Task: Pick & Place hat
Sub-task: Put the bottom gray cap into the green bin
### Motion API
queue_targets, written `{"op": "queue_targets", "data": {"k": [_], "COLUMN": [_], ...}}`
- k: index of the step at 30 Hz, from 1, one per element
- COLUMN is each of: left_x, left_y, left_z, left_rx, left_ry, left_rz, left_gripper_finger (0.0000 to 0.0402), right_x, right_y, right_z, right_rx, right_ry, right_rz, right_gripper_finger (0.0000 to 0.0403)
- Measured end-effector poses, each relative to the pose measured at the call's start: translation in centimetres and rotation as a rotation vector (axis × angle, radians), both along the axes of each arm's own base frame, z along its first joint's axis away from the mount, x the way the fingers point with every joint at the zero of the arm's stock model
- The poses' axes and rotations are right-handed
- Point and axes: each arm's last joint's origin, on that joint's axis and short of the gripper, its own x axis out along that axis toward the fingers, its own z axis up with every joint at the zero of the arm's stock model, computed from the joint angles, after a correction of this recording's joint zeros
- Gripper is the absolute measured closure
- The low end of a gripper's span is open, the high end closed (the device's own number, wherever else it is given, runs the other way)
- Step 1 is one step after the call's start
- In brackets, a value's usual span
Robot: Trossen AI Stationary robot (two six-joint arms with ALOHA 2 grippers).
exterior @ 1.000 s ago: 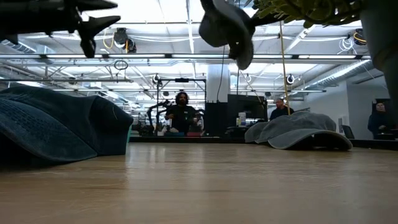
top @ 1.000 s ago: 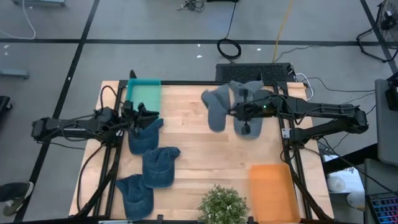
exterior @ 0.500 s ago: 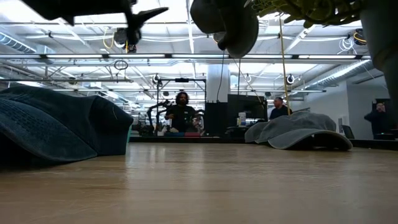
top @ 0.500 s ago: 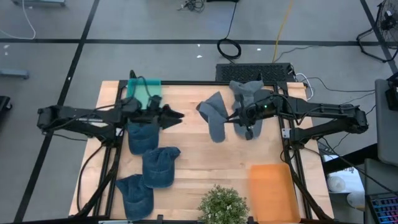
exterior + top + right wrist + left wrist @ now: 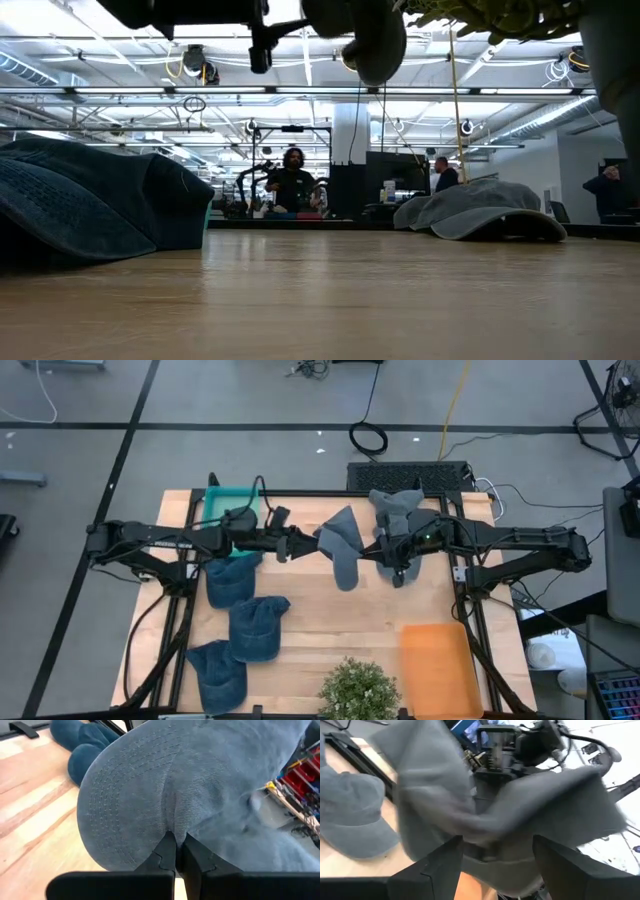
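While the right gripper (image 5: 372, 547) pinches a grey hat (image 5: 342, 546) above the middle of the wooden table (image 5: 330, 630), the hat hangs clear of the boards, its crown drooping from the fingers. The right wrist view shows the two dark fingertips (image 5: 172, 851) pressed together on a fold of the grey fabric (image 5: 150, 795), with blue hats (image 5: 80, 745) lying on the table farther off. From the other side the left gripper (image 5: 300, 546) reaches in level with the hat and sits just beside its near edge; its fingers (image 5: 440, 865) are spread wide (the left wrist view shows them either side of the hanging cloth (image 5: 445, 805), with no clear contact). A second grey hat (image 5: 393, 508) lies on the table at the far edge, behind the right arm, and it shows in the left wrist view as well (image 5: 355, 815). Three blue hats rest along the left side: one (image 5: 230, 580) under the left arm, one (image 5: 256, 626) nearer the middle, and one (image 5: 217, 672) at the near edge. A green tray (image 5: 224, 503) sits at the far left corner, an orange tray (image 5: 438, 670) at the near right, and a potted plant (image 5: 358, 692) stands at the near edge between them. In the low view, the held hat (image 5: 365, 35) hangs at the top of the picture, with people standing in the room behind the table.
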Motion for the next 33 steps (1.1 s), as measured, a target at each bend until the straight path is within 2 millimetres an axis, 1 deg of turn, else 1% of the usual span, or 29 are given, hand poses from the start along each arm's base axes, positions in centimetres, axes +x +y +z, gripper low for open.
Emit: {"op": "queue_targets", "data": {"k": [3, 7, 9, 13, 15, 19, 24, 29, 33], "left_x": [0.3, 0.0, 0.0, -0.1, -0.1, -0.2, -0.3, -0.5, -0.6], "left_y": [0.4, 0.9, 1.1, 1.3, 1.5, 1.8, 2.2, 3.1, 3.8], "left_z": [0.1, 1.1, 1.3, 1.4, 1.2, 1.0, 0.9, 0.9, 0.4], "left_rx": [0.002, 0.009, -0.014, -0.059, -0.080, -0.109, -0.105, -0.109, -0.111], "left_ry": [-0.023, -0.115, -0.139, -0.144, -0.115, -0.092, -0.084, -0.081, -0.037], "left_rz": [0.017, 0.034, 0.035, 0.014, 0.004, -0.034, -0.041, -0.012, 0.019], "left_gripper_finger": [0.0157, 0.0163, 0.0165, 0.0168, 0.0167, 0.0167, 0.0167, 0.0167, 0.0167], "right_x": [0.1, 0.2, 0.3, 0.7, 1.0, 1.7, 2.8, 3.7, 4.3], "right_y": [0.2, 0.2, 0.2, 0.2, 0.1, -0.1, 0.1, 1.0, 1.9], "right_z": [-0.1, -0.2, -0.4, -0.8, -1.1, -1.7, -2.6, -4.0, -4.7], "right_rx": [-0.002, -0.001, 0.000, -0.001, -0.020, -0.136, -0.349, -0.523, -0.657], "right_ry": [0.005, 0.013, 0.025, 0.042, 0.053, 0.077, 0.126, 0.210, 0.259], "right_rz": [0.010, 0.010, 0.010, 0.009, -0.010, -0.098, -0.199, -0.272, -0.299], "right_gripper_finger": [0.0402, 0.0402, 0.0402, 0.0403, 0.0403, 0.0403, 0.0403, 0.0403, 0.0403]}}
